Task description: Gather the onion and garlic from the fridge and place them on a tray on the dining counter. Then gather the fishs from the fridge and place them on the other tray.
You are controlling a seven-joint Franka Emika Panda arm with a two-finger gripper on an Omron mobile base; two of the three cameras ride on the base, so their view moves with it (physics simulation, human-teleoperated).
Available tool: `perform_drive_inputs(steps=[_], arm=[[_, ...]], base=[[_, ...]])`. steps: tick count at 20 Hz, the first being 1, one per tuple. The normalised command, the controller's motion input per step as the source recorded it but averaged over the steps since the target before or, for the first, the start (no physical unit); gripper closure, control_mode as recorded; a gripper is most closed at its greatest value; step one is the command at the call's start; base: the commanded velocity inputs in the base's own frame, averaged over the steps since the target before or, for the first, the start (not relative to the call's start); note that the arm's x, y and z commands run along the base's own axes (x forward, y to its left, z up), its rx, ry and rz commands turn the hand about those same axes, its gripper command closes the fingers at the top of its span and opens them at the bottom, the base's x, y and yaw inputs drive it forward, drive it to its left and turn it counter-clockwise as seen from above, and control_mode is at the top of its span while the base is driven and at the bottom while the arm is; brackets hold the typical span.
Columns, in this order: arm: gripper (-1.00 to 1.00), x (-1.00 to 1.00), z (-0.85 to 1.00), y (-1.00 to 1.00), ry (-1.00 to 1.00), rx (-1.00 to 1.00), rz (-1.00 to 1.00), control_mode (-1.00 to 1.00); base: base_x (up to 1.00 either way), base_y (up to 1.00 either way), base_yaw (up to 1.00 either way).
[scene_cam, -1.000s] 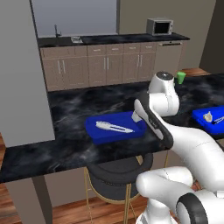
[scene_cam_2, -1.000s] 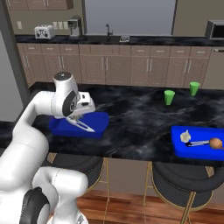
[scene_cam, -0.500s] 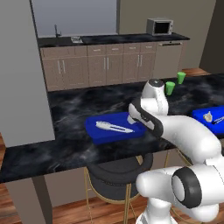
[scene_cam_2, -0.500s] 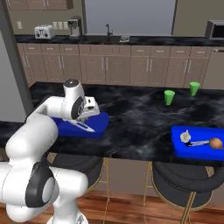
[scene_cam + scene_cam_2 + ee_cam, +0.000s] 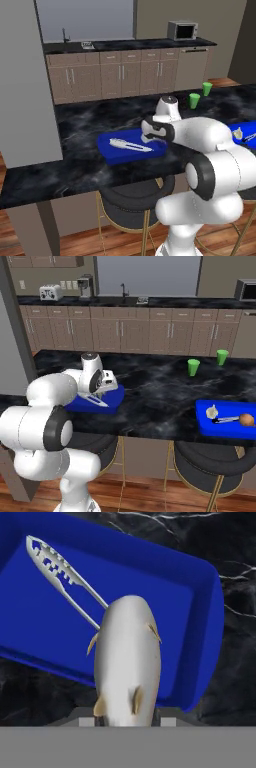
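Here, fingers (image 5: 127,724) pinch a silver fish (image 5: 128,662) above the blue tray (image 5: 200,637); releasing near its edge risks spilling onto the desk (image 5: 235,677).

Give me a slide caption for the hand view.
End effector holding a silver fish above a blue tray with tongs on the black marble counter.

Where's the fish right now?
The silver-grey fish is held in the shut gripper, above the near rim of the blue tray, beside the grey tongs lying in it.
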Motion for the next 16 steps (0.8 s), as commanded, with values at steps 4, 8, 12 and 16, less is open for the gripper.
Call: perform_drive_inputs(steps=[4, 8, 12, 16], arm=[[1.00, 0.43, -0.33, 0.00, 0.03, 0.00, 0.00, -1.00], [1.00, 0.30, -0.28, 0.00, 0.01, 0.00, 0.00, -1.00], [1.00, 0.30, -0.30, 0.00, 0.02, 0.00, 0.00, -1.00], [1.00, 0.30, -0.30, 0.00, 0.03, 0.00, 0.00, -1.00]], base=[[0.00, 0.00, 0.00], [0.00, 0.00, 0.00], [0.00, 0.00, 0.00], [0.00, 0.00, 0.00]])
